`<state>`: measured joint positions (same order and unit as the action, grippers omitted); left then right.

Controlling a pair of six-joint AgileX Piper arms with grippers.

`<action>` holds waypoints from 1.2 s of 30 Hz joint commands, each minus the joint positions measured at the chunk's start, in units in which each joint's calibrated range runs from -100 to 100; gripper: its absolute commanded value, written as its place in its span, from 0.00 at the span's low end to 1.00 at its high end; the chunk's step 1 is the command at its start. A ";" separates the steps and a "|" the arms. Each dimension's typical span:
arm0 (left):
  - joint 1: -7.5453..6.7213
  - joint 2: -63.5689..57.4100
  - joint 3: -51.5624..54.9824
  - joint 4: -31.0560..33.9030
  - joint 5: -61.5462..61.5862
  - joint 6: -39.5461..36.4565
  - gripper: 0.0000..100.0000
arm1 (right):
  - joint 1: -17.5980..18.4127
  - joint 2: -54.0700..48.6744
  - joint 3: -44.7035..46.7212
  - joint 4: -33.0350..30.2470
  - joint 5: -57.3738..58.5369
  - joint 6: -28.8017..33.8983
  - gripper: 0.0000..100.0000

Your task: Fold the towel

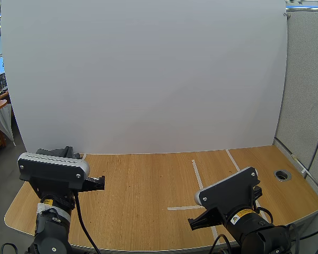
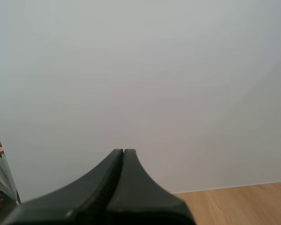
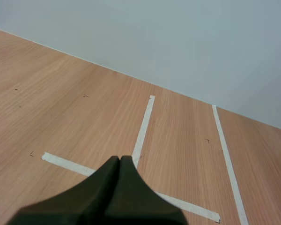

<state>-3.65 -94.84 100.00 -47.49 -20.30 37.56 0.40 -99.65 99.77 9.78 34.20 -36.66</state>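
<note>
Towel: we see no towel on the pale wooden worktop (image 1: 148,196) or in either end effector; where it is cannot be told from these views.

Left end effector (image 1: 99,182): it sits low at our left, near the front edge of the worktop. In the left wrist view its two black fingers (image 2: 123,157) lie together as one dark wedge, clamped on nothing, aimed at the plain white backdrop panel (image 2: 145,84).

Right end effector (image 1: 199,221): it sits low at our right, near the front edge. In the right wrist view its fingers (image 3: 120,164) are likewise pressed together and hold nothing, pointing over the strips of white tape (image 3: 143,129) stuck to the wood.

Step in hand: we judge that the right arm is parked at rest and the left is moving slowly. The scene fits two stages equally: the towel not laid out for us, or the folded towel taken away. The pictures do not settle which.

Next move: none can be specified. Any grasp calls for a towel in view and for the fingers to part.

Surroundings: the tape strips form a rough outline on the right half of the worktop; a round metal cable port (image 1: 282,174) sits near the right rear corner.

Obstructions: nothing stands between the end effectors and the worktop's middle.
</note>
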 commanded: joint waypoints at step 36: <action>1.73 -5.16 0.00 56.97 46.86 -59.05 0.00 | -0.16 -0.35 0.23 0.28 -1.16 0.15 0.00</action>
<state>-2.48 -99.46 100.00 10.43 20.66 -20.05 0.40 -99.65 99.77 9.78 34.20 -36.66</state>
